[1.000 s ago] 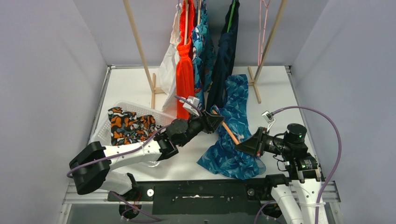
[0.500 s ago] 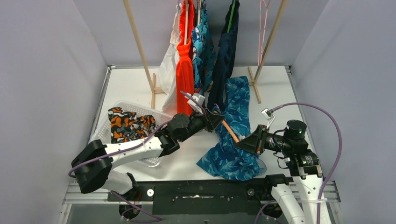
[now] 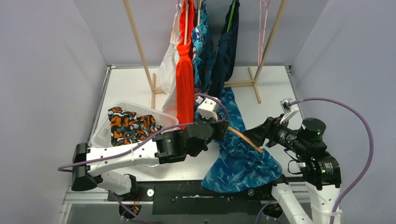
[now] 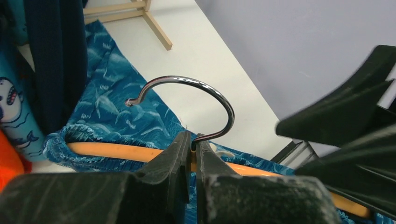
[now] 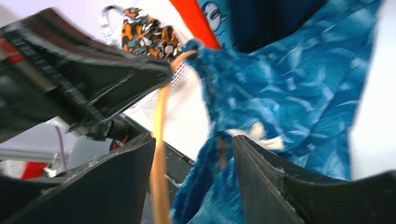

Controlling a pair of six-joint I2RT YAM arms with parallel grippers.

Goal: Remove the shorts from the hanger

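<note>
A white surface [image 3: 130,88] sits between plain lavender walls, with a wooden clothes rack [image 3: 137,42] standing at its far side. Near the middle, slightly right, the blue patterned shorts [image 3: 240,158] hang by their waistband from an orange hanger [image 3: 245,140] with a chrome hook [image 4: 205,88]. The hanger is held tilted above the surface. The fabric drapes down from it, spreads over the near edge, and trails back toward the foot of the rack.

The left jaws are pinched tight on the hanger's wire neck just below the hook, at the top of the orange bar. The right jaws stand apart at the bar's lower right end. In the right wrist view the bar and a fold of blue cloth pass between them; whether either jaw touches them I cannot tell.

Behind the hanger, bright orange shorts [image 3: 185,84], teal shark-print shorts [image 3: 201,51], plain navy shorts [image 3: 224,65] and a white garment [image 3: 168,70] hang from the rack. To the left, a white plastic basket [image 3: 140,108] holds orange, black and white camouflage shorts [image 3: 128,127].
</note>
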